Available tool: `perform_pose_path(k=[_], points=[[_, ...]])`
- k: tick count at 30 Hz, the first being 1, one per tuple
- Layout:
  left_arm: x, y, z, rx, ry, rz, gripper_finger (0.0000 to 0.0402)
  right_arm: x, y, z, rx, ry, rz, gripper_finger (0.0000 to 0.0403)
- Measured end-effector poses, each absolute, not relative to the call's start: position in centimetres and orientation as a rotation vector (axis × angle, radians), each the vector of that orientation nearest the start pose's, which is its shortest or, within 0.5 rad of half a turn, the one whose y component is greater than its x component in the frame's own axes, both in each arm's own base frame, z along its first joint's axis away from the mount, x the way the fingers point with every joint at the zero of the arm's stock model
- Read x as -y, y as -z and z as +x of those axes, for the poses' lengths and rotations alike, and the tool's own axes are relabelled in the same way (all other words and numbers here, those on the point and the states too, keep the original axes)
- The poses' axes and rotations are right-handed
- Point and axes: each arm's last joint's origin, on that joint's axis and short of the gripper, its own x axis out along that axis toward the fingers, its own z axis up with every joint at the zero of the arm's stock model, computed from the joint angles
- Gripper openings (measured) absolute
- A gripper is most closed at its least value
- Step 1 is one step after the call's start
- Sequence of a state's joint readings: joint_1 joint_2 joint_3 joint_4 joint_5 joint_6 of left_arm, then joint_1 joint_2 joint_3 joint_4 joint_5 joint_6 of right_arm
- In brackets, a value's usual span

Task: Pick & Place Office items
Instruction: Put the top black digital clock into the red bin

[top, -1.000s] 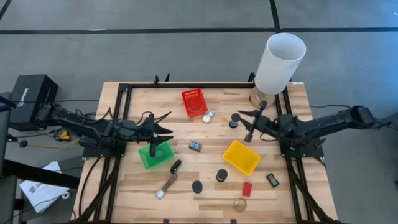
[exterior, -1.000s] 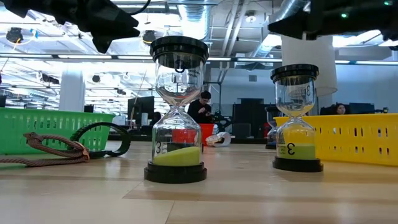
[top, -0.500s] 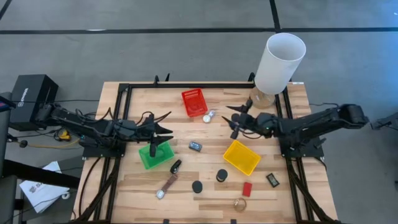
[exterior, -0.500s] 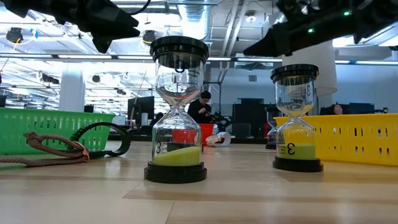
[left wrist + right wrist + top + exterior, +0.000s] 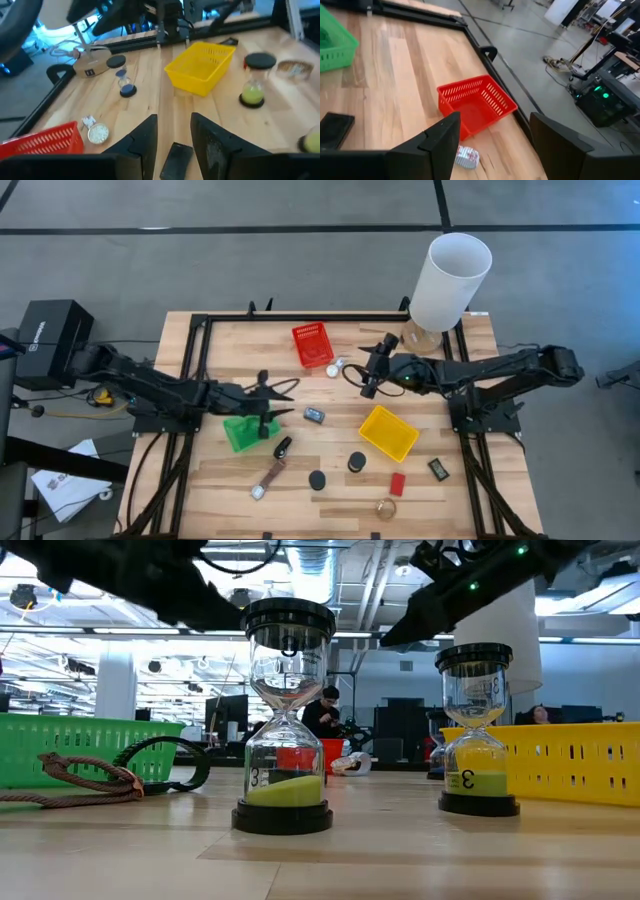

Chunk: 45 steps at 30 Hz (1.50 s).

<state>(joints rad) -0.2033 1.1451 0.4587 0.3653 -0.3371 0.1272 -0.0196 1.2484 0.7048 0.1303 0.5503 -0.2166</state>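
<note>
My left gripper (image 5: 284, 402) hovers open at the green basket's (image 5: 240, 434) right edge; in its wrist view nothing is between its fingers, and a small black item (image 5: 175, 159) lies on the table below them. My right gripper (image 5: 358, 372) hangs open near the red basket (image 5: 476, 104) and a white round piece (image 5: 467, 157), holding nothing. Two black-capped hourglasses (image 5: 287, 720) (image 5: 477, 730) stand upright on their bases. A brown strap (image 5: 268, 477), a red block (image 5: 397, 484), a gold ring (image 5: 386, 507) and a black fob (image 5: 283, 447) lie on the near half of the table.
A yellow basket (image 5: 388, 432) sits right of centre. The tall white lamp (image 5: 450, 280) stands at the far right corner. A small hourglass with a blue base (image 5: 125, 82) stands near it. A black frame (image 5: 300, 317) rims the table.
My right gripper has travelled toward the table's left edge, from beside the lamp base to a spot near the red basket. My left gripper has moved toward the table's right edge, from over the green basket to that basket's right rim.
</note>
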Motion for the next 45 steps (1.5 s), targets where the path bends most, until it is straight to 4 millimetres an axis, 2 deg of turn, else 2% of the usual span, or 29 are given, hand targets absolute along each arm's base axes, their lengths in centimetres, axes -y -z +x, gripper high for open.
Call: perform_pose_path(k=[6, 10, 13, 17, 20, 22, 29, 38, 45], points=[[2.9, -18.6, 24.1, -0.376, -0.094, 0.195, 0.0151, 2.2, -24.2, 26.1, -0.483, 0.52, -0.322, 0.023], [2.7, -18.6, 25.8, -0.395, -0.081, 0.212, 0.0179, 2.6, -24.2, 26.1, -0.485, 0.535, -0.318, 0.0225], [2.4, -18.9, 27.6, -0.403, 0.025, 0.201, 0.0194, 3.0, -24.3, 26.1, -0.483, 0.551, -0.313, 0.022], [1.5, -18.8, 29.8, -0.553, 0.174, 0.143, 0.02, 3.3, -24.3, 26.0, -0.485, 0.563, -0.31, 0.0214], [0.2, -18.7, 31.1, -0.694, 0.146, 0.121, 0.0198, 3.3, -24.3, 26.0, -0.486, 0.561, -0.31, 0.021], [-0.6, -18.6, 31.8, -0.729, 0.136, 0.128, 0.0199, 3.3, -24.2, 26.0, -0.489, 0.559, -0.311, 0.0207], [-1.3, -16.3, 32.7, -0.806, 0.191, 0.161, 0.0209, 3.2, -24.1, 26.0, -0.5, 0.556, -0.313, 0.02], [-1.5, -13.1, 33.2, -0.914, 0.174, 0.16, 0.0243, 3.2, -24.1, 26.0, -0.499, 0.558, -0.297, 0.019], [-1.5, -11.7, 33.3, -0.952, 0.173, 0.165, 0.0254, 3.2, -24.1, 26.0, -0.498, 0.558, -0.297, 0.0186]])
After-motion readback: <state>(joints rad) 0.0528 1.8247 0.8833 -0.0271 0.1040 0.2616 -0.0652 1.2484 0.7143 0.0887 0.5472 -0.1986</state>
